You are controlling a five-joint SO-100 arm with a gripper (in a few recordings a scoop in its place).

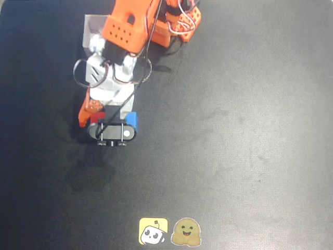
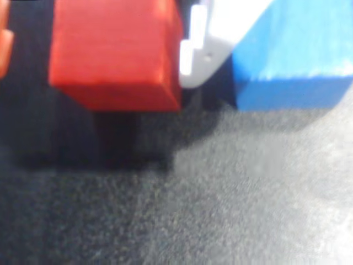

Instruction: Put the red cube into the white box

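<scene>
The red cube rests on the black table between my gripper's fingers. The white finger lies against its right face, while the orange finger stands a small gap away on its left, so the gripper is open around the cube. From overhead, the gripper is low over the table and a sliver of the red cube shows under it. The white box stands at the back left, partly hidden by the arm.
A blue cube sits just right of the white finger, close to the red one; overhead the blue cube is beside the gripper. Two stickers lie at the front edge. Black table surface stretches to the right.
</scene>
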